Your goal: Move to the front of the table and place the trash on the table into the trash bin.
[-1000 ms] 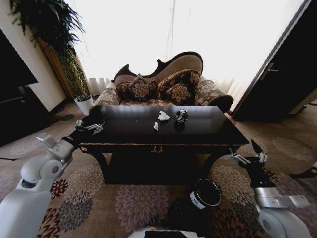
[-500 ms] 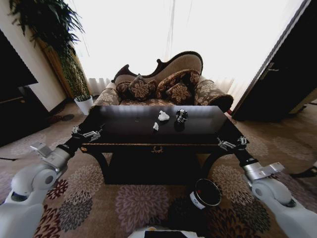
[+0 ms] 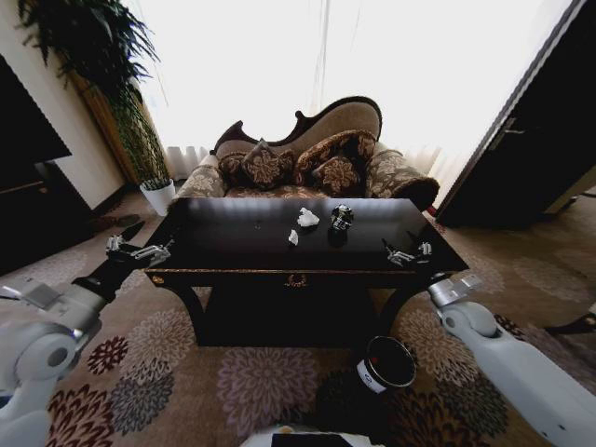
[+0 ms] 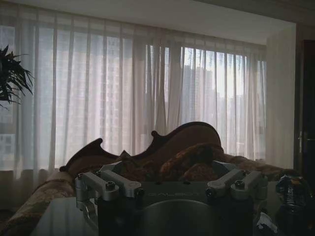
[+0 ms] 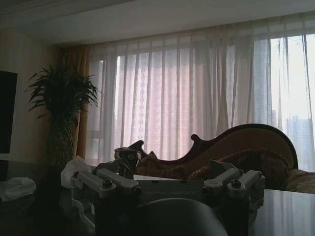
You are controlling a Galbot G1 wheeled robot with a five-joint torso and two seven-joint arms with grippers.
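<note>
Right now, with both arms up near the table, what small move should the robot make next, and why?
Probably reach the right gripper further in toward the dark crushed object. That gripper hangs over the table top's right front part, open and empty, nearest that item, while the left gripper sits off the left corner and the trash bin waits below.

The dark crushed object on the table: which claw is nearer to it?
Right. The right claw is over the table's right front part, just right of the dark crushed object. The left claw hangs off the table's left front corner.
</note>
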